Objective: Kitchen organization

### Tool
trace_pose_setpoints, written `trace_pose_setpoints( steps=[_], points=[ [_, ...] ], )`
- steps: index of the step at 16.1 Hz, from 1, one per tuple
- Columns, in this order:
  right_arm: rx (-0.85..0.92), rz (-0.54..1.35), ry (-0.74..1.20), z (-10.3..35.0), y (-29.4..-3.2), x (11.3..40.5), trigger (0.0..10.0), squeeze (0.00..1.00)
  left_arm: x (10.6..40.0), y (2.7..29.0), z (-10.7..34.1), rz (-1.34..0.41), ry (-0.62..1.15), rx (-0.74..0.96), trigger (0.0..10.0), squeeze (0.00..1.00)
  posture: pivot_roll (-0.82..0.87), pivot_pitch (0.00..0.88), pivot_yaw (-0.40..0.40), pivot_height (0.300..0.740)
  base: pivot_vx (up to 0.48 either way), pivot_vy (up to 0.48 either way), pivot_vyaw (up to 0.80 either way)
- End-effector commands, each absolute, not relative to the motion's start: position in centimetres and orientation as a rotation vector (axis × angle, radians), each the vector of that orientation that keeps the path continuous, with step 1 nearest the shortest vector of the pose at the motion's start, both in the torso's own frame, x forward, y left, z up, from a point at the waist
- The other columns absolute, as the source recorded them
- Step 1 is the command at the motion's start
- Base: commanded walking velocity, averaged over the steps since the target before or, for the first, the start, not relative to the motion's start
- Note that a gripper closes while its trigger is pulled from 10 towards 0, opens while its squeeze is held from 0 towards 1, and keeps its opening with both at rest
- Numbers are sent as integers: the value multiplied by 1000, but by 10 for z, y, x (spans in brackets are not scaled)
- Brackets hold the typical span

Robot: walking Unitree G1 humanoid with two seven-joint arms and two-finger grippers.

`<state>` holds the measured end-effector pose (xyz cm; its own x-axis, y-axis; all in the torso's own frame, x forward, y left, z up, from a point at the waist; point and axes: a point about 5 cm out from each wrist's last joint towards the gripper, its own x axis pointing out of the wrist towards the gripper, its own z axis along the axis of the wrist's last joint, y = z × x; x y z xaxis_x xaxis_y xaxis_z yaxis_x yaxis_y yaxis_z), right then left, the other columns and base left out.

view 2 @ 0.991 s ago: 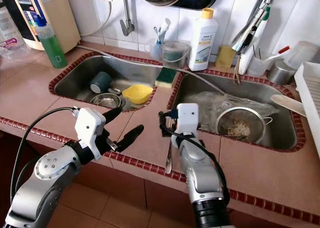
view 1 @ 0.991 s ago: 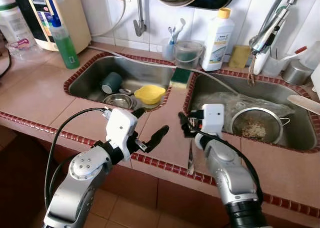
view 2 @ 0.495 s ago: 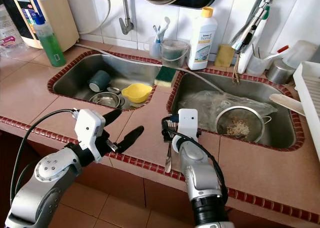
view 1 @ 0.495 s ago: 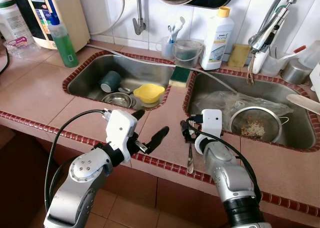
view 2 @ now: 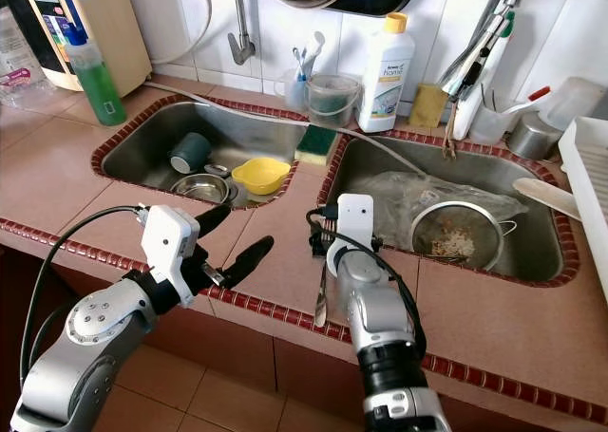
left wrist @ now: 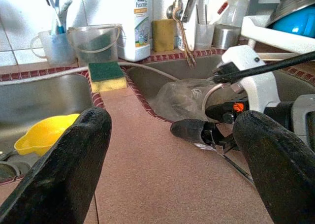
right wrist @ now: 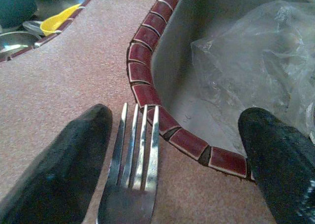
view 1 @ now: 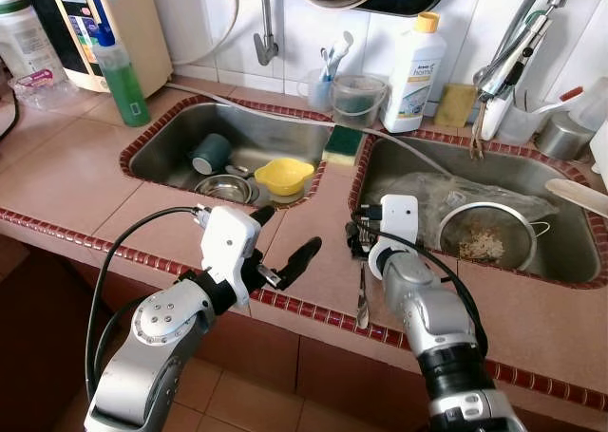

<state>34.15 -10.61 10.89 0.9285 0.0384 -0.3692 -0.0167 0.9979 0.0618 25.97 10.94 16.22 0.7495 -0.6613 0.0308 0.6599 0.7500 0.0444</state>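
1. Fork [view 1: 362, 294]: lies flat on the terracotta worktop [view 1: 66, 180], on the strip between the two sinks and near the front edge, its handle toward 6 o'clock and its tines toward 12 o'clock, just beside the red tile rim of the right sink [view 1: 560, 261].
2. Right claw [right wrist: 162, 160]: set low over the tine end of the fork, its two black fingers [right wrist: 54, 165] spread apart, one on either side of the tines; nothing is gripped, and the pictures do not settle whether a fingertip touches the metal.
3. Left claw [view 1: 283, 242]: held above the worktop at 9 o'clock from the fork, fingers wide open and empty, pointing toward 3 o'clock.
4. Left sink [view 1: 161, 152]: holds a yellow bowl [view 1: 284, 177], a small steel bowl [view 1: 223, 189] and a teal cup [view 1: 210, 155] lying on its side.
5. Right sink: holds crumpled clear plastic [view 1: 427, 190] and a metal strainer [view 1: 484, 237] with food scraps in it.
6. Sponge [view 1: 342, 144]: green over yellow, resting on the divider at 12 o'clock from the fork.
7. Back ledge: white detergent bottle [view 1: 414, 71] with a yellow cap at 12 o'clock; green bottle [view 1: 122, 76] at 10 o'clock.
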Motion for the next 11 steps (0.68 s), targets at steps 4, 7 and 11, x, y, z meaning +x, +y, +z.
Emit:
trace_pose_setpoints(
  steps=[4,7,11],
  points=[
    [43,38,405,112,-107,350,10000,0,259,110,166,-703,-58,30,10000,0,-61,58,-5,740,0,0,0],
    [62,36,416,113,-108,355,9412,0,259,111,166,-698,-58,29,10000,0,-59,61,-6,740,0,0,0],
    [120,76,491,113,-106,362,10000,0,260,111,168,-682,-62,24,10000,0,-51,67,-11,740,0,0,0]
  ],
)
